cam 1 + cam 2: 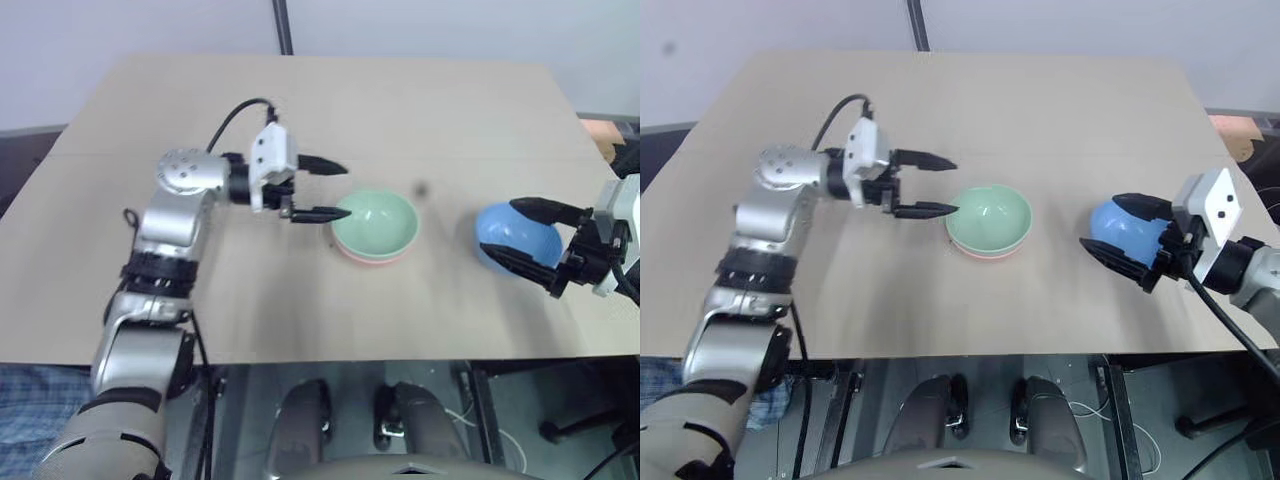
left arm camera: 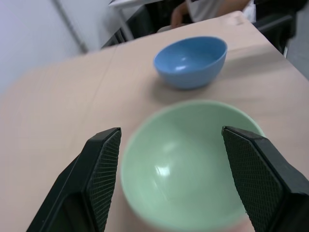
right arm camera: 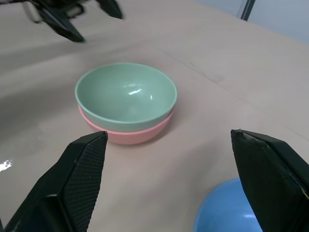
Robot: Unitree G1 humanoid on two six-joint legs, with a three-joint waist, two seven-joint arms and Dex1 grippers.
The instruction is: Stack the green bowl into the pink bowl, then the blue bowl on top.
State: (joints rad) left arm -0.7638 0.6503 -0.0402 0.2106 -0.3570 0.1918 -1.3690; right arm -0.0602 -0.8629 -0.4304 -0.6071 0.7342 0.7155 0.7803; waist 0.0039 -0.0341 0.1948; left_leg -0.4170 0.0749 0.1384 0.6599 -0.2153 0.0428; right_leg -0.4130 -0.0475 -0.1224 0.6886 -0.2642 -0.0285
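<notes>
Green bowl point(image 1: 376, 222) already sits nested in the pink bowl point(image 1: 372, 257) at table point(image 1: 300, 110) centre; the left gripper point(image 1: 322, 189), jaws apart and empty, hangs at its nine o'clock. Next comes the blue bowl point(image 1: 518, 238), at three o'clock of the stack: the right gripper point(image 1: 533, 236) hovers wide open well above it, not visibly pinching. It should come down, close squarely, lift clear, and lower straight down. Only the left gripper crowds the stack; a person point(image 2: 212, 9) sits beyond the table

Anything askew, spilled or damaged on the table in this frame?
Nothing stands out. The green bowl sits nested level in the pink bowl. The blue bowl stands upright on the table, apart from the stack. No spills or damage visible.
</notes>
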